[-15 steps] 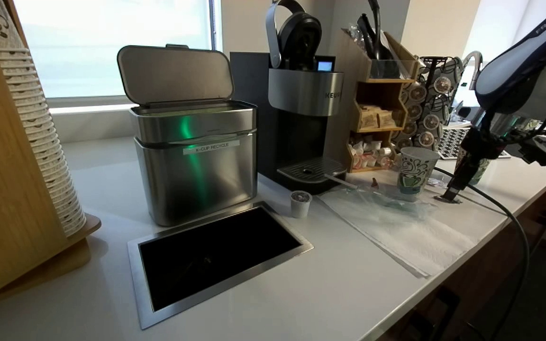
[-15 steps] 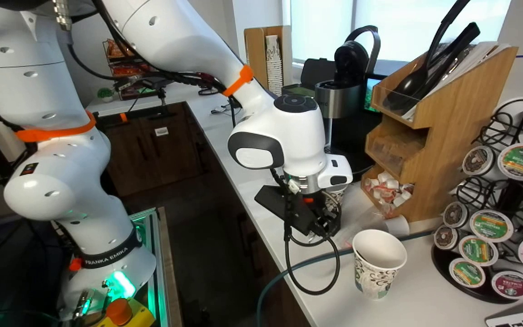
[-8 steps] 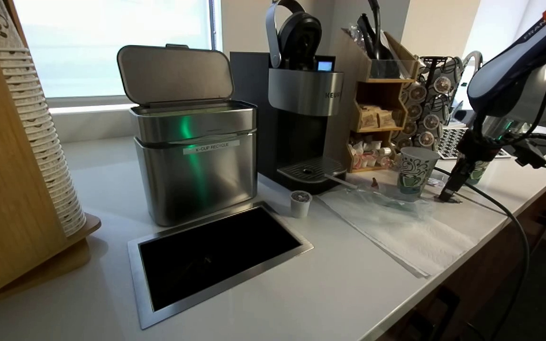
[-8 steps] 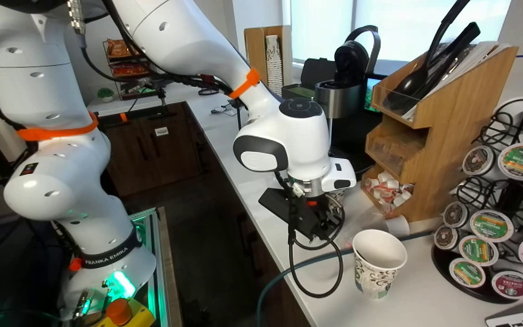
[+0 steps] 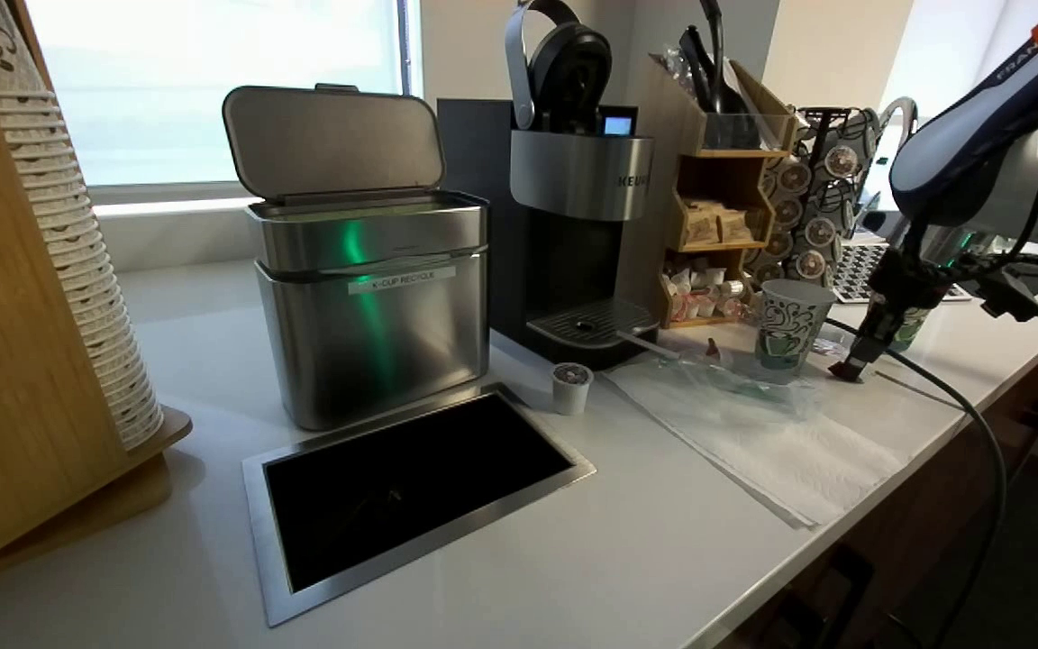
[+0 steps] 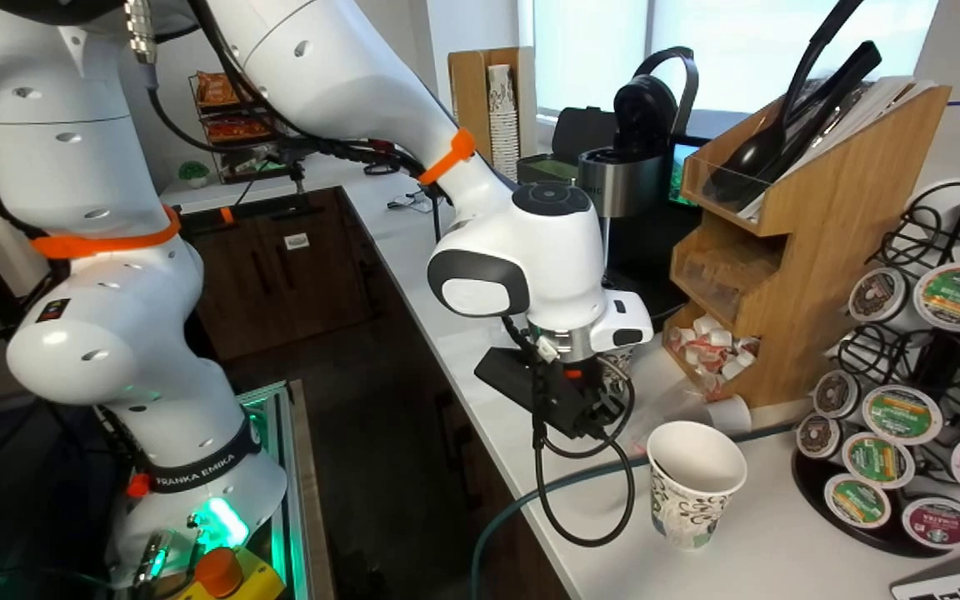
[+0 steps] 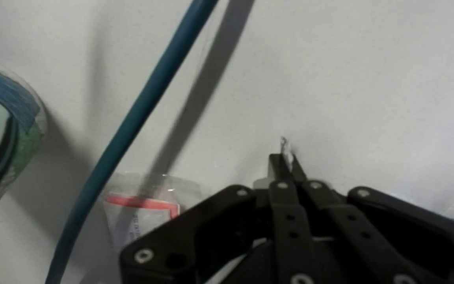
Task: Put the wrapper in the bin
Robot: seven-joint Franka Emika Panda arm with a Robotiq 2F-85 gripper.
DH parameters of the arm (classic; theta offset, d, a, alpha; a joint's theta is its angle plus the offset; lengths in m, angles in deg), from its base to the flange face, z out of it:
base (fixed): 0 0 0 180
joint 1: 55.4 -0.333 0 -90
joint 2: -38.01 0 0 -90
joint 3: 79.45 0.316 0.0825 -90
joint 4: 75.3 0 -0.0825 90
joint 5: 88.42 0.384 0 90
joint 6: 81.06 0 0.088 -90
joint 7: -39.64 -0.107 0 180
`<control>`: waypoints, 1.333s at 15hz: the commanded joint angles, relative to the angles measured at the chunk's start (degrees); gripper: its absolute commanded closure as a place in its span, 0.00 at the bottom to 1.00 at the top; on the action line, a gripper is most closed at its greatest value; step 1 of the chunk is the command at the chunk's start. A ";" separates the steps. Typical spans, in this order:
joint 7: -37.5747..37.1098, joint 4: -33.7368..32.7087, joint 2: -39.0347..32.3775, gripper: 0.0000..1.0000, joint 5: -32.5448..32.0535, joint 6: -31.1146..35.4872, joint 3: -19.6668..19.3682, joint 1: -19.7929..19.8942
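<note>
In the wrist view a crumpled, silvery-clear wrapper (image 7: pixel 284 146) is pinched between the two fingertips of my gripper (image 7: pixel 288 161), which is shut on it. Only a small crinkled end sticks out; the pads hide the rest. In an exterior view the gripper (image 5: pixel 846 370) points down at the counter, low over the surface beyond the paper napkin. A dark rectangular bin opening with a metal rim (image 5: pixel 429 550) is set into the counter, far from the gripper. Behind it stands a steel box (image 5: pixel 375 333) labelled K-CUP RECYCLE, lid up. Cables and the gripper body hide the fingertips in an exterior view (image 6: pixel 605 408).
A teal cable (image 7: pixel 144 106) crosses the counter beside the gripper. Paper cups stand near it (image 5: pixel 792 324) (image 6: pixel 695 483). A red-edged packet (image 7: pixel 142 209) lies close by. Clear plastic film (image 5: pixel 744 379) rests on the napkin (image 5: pixel 807 469). A coffee pod (image 5: pixel 571 388) sits by the opening.
The gripper has gone from open to shut, gathering the wrapper that lay spread on the counter beneath it. The arm first shifted slightly, then stayed almost still.
</note>
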 commanded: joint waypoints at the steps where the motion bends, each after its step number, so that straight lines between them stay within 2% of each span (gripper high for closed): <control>1: 0.95 7.62 9.28 1.00 -11.06 -2.36 1.08 1.49; 3: 3.14 12.37 15.63 1.00 -15.81 -1.84 1.15 1.33; 7: 9.32 18.43 27.63 1.00 -18.07 -1.48 0.34 -1.33; 8: 10.29 18.97 30.83 1.00 -17.65 -2.21 0.35 -2.74; 9: 11.15 15.00 32.66 1.00 -16.24 -6.44 0.27 -5.14; 12: 9.25 14.32 39.01 1.00 -15.43 -7.81 3.44 -12.03; 14: 8.65 11.09 39.81 1.00 -13.48 -10.27 5.26 -18.72; 16: 4.93 7.51 38.63 1.00 -12.11 -13.51 8.78 -23.85; 18: 0.35 3.20 35.10 1.00 -14.70 -16.93 12.87 -24.88; 19: 1.17 1.62 34.36 1.00 -15.42 -18.89 12.59 -25.68; 20: 1.22 5.55 37.94 0.99 -14.46 -15.29 11.86 -25.67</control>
